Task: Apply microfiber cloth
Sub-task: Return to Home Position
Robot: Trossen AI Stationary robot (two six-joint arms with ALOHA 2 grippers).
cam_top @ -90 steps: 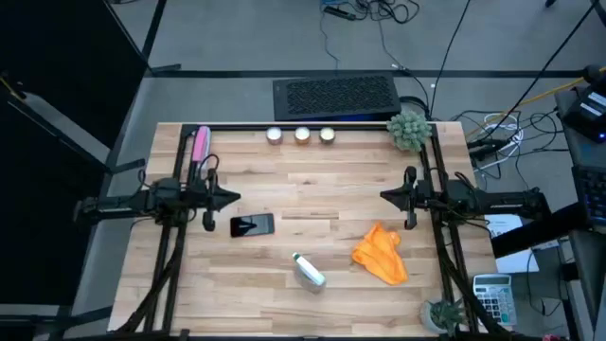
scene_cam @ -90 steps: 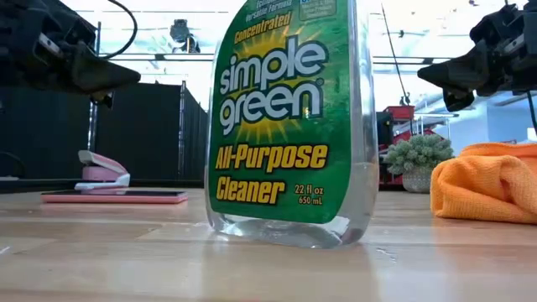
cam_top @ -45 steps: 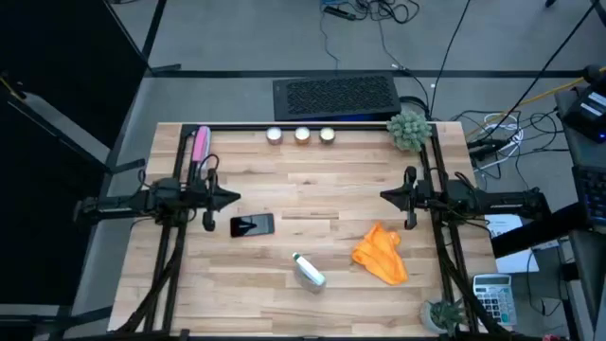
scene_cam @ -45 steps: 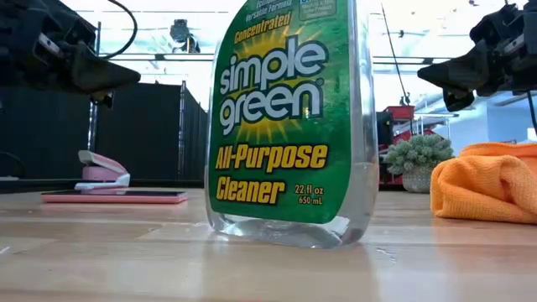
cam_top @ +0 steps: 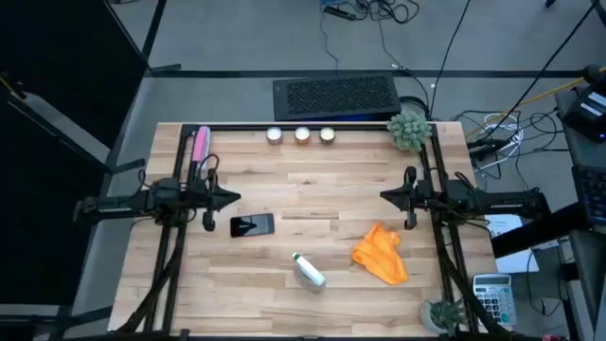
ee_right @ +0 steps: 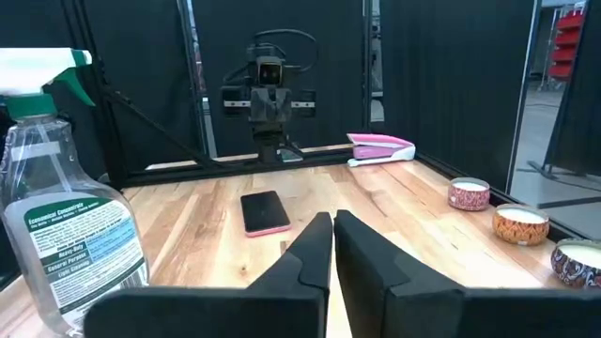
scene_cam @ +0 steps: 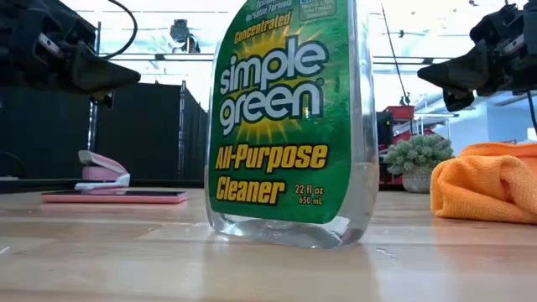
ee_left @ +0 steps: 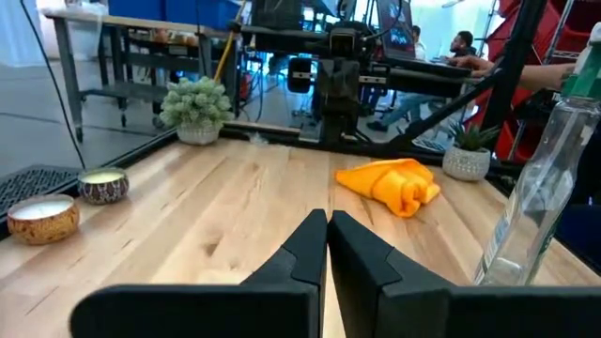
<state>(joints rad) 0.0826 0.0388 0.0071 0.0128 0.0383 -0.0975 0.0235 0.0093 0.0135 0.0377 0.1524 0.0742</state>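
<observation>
- The microfiber cloth [cam_top: 381, 254] is lying crumpled on the table [cam_top: 312, 180], near the spray bottle [cam_top: 309, 270] on the bottle's right-arm side, touching neither the bottle nor a gripper.
- The right gripper [cam_top: 383, 197] is hovering above the wood, farther from the spray bottle than the cloth and toward the table's back. Its wrist view is showing the two fingers pressed together with nothing between them.
- The left gripper [cam_top: 237, 198] is hanging on the bottle's other side, beyond the phone [cam_top: 252, 225], and its fingers are likewise meeting, empty.
- Judging by the folds, the cloth is looking soft, light and limp. It will probably be sagging and trailing once lifted, not holding any shape.
- A pinch on a raised ridge of the heap is looking safer than one on a flat edge. The highest fold seems to be on the side away from the bottle, though the overhead view is leaving that uncertain.
- Dragging is the likely risk, since loose corners could be brushing the bottle.
</observation>
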